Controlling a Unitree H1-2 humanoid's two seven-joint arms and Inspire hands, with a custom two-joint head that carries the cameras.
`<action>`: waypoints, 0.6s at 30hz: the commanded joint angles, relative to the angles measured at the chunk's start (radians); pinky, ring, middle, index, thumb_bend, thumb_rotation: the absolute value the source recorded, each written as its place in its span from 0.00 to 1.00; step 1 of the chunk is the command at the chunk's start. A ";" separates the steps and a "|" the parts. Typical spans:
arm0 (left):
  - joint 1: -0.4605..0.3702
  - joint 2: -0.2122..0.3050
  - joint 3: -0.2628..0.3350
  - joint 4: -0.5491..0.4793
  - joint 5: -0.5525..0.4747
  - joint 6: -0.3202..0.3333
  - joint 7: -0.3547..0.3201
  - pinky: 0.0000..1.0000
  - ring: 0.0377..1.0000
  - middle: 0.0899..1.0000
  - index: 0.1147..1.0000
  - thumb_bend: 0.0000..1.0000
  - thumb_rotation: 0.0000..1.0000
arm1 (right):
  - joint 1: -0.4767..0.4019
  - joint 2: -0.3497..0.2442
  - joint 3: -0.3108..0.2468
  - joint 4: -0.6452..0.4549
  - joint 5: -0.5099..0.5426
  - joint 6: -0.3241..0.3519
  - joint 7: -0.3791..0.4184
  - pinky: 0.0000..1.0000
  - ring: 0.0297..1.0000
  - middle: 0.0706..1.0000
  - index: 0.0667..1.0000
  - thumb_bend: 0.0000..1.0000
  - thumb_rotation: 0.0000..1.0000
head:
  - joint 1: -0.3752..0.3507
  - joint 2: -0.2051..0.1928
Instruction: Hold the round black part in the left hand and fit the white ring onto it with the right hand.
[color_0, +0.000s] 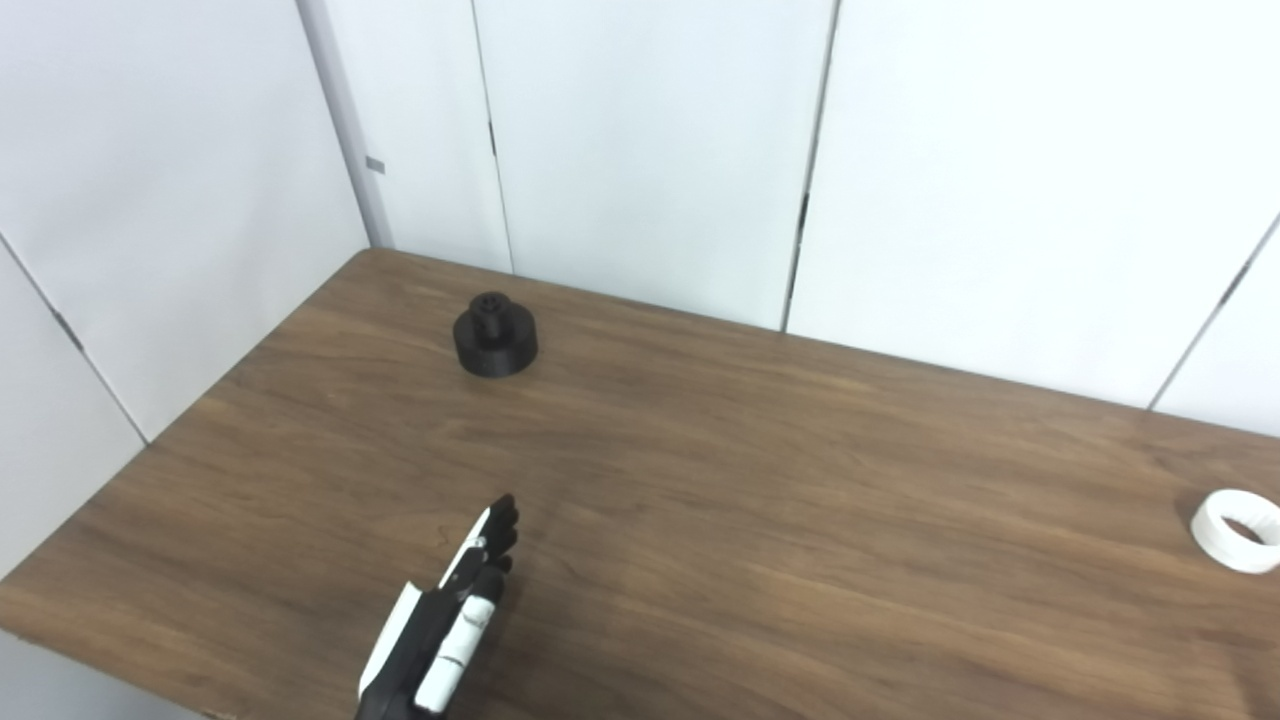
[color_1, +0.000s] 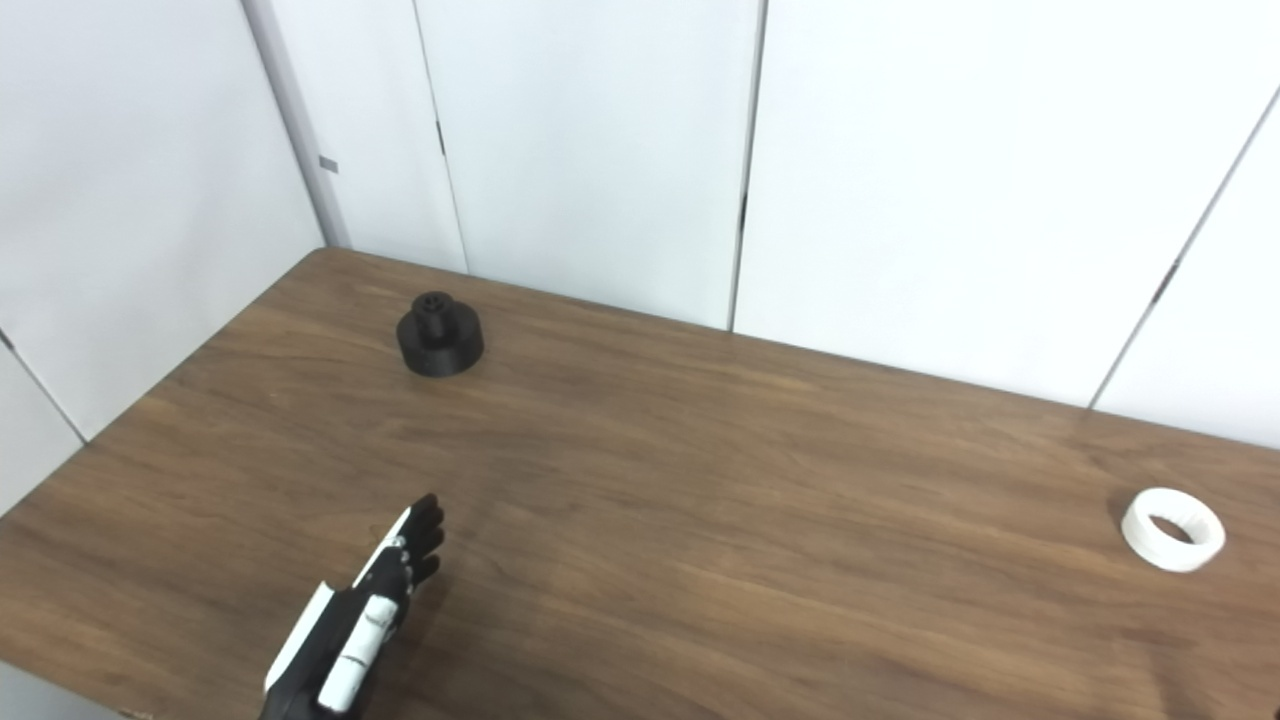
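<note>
The round black part, a disc with a small knob on top, stands on the wooden table near its far left corner. The white ring lies flat at the table's right edge, far from the black part. My left hand comes in low at the bottom left, fingers stretched forward side by side, holding nothing, well short of the black part. The right hand is out of both views.
White wall panels close off the table's back and left sides. The table's front left edge runs just left of my left hand.
</note>
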 joint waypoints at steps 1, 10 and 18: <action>-0.008 -0.020 -0.007 -0.006 0.016 -0.039 0.018 0.97 0.99 1.00 1.00 0.65 0.92 | -0.018 -0.012 -0.012 0.002 0.011 -0.056 0.008 1.00 1.00 0.97 0.94 0.59 0.99 | -0.001 -0.006; -0.013 -0.013 -0.017 0.021 0.006 -0.065 0.026 0.99 1.00 1.00 1.00 0.62 0.93 | -0.027 -0.014 -0.008 0.027 0.006 -0.077 0.014 1.00 1.00 0.98 0.95 0.59 1.00 | -0.012 -0.010; -0.017 -0.009 -0.015 0.034 0.052 -0.074 0.043 0.99 0.99 0.99 1.00 0.67 0.89 | -0.032 -0.008 -0.002 0.047 0.000 -0.093 0.017 1.00 1.00 0.98 0.95 0.57 1.00 | -0.016 -0.014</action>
